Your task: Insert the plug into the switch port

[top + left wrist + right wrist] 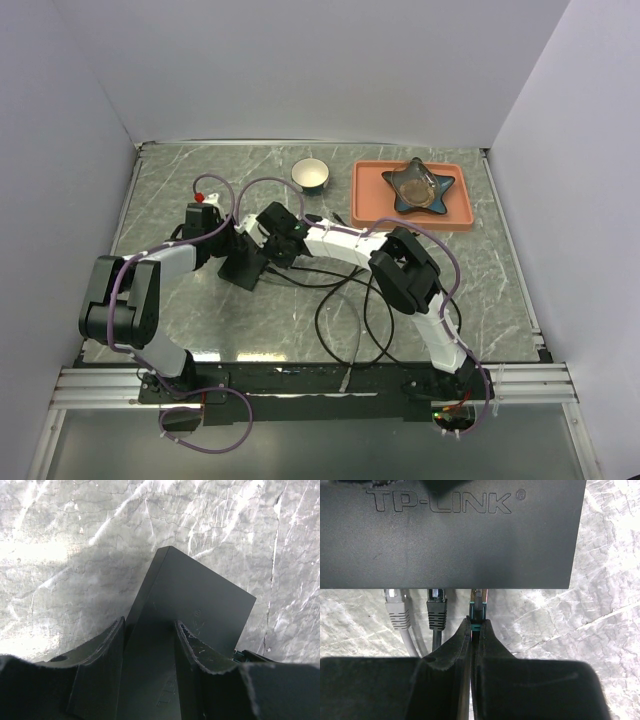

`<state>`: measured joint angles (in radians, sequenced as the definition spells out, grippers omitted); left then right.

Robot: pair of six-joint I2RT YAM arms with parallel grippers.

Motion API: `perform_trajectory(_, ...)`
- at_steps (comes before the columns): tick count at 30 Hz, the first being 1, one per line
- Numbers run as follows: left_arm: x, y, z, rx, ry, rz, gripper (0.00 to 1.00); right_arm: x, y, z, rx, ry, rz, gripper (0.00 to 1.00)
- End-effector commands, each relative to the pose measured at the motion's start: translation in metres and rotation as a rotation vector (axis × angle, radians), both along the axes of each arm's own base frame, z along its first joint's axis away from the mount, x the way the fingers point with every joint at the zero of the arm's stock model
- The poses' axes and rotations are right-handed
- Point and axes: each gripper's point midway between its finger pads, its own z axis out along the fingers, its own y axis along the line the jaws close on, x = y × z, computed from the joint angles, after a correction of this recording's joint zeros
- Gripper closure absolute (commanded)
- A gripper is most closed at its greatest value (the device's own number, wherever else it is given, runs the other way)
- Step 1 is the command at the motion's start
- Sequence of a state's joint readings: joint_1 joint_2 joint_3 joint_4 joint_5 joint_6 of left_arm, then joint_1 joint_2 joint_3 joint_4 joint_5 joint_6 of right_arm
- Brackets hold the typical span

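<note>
The black TP-LINK switch [455,535] lies on the marble table, also in the top view [245,262] and the left wrist view [195,605]. My left gripper [150,630] is shut on the switch, one finger on each side of its body. My right gripper [476,625] is shut on a teal-and-black plug [478,611] whose tip sits at the switch's port edge. A grey plug [395,611] and a black plug [437,610] sit in the ports to its left. In the top view my right gripper [283,238] is beside the switch.
An orange tray [372,200] with a dark star-shaped dish [420,186] stands at the back right. A small white bowl [311,175] stands behind the arms. Black cables [345,310] loop over the table's middle toward the front.
</note>
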<state>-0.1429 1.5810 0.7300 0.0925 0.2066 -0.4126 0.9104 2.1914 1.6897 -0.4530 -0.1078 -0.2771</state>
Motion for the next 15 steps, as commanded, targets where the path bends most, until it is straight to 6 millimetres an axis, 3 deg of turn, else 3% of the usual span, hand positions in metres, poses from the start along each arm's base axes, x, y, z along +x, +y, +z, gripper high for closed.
perform_trajectory(1,-0.072,-0.081,-0.010,-0.222,0.233,-0.265,0.66,-0.010,0.124,0.180,0.637,-0.227,0.245,1.00)
perform_trajectory(13,-0.075,-0.075,-0.016,-0.185,0.250,-0.255,0.63,-0.011,0.114,0.161,0.595,-0.211,0.216,1.00)
perform_trajectory(15,-0.074,-0.072,-0.018,-0.169,0.252,-0.237,0.59,-0.012,0.111,0.158,0.586,-0.208,0.210,0.92)
